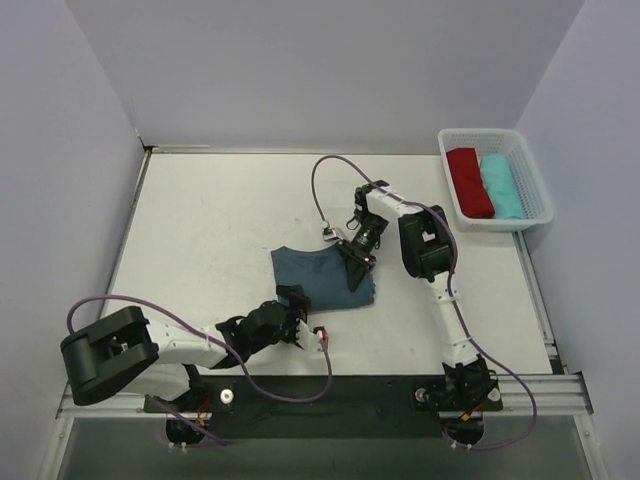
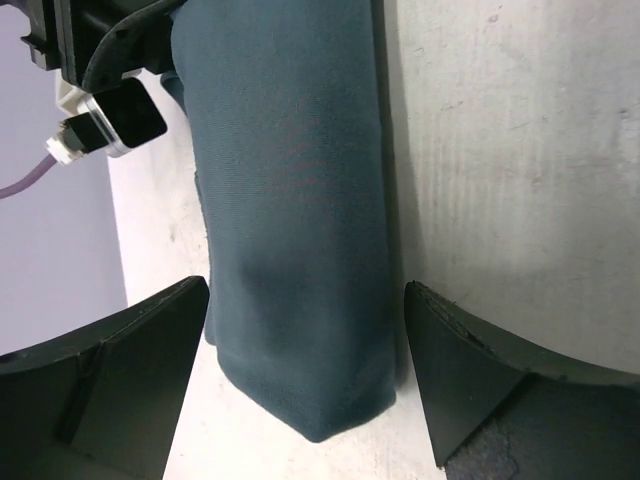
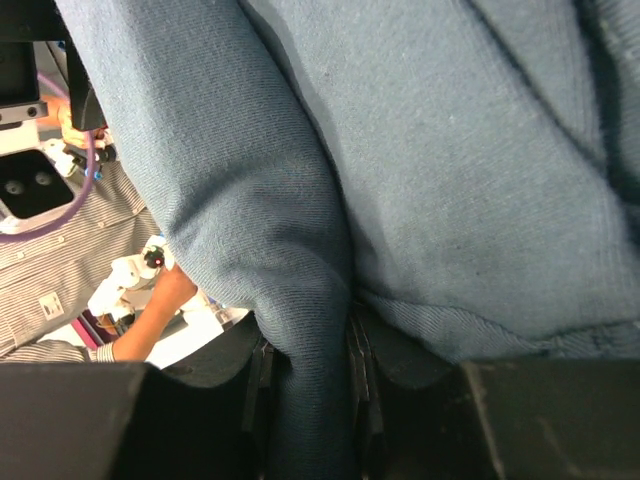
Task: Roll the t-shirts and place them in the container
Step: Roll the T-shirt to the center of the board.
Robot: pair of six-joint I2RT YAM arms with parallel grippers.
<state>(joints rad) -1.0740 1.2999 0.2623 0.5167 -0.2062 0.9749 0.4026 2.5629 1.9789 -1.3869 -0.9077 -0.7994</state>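
Blue tee (image 1: 315, 278) unrolled: your right gripper (image 3: 310, 385) clamps its fold, left gripper (image 2: 305, 295) gapes astride it; red (image 1: 469, 182), turquoise (image 1: 501, 187) done.

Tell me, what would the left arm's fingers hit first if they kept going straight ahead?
The slate-blue t-shirt. Its folded end lies between the left arm's open fingers, so they would probably straddle it rather than strike it, though their height above it is unclear.

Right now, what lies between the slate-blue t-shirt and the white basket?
Only the right arm, over bare table; nothing else sits between the slate-blue t-shirt and the basket. The top view shows it.
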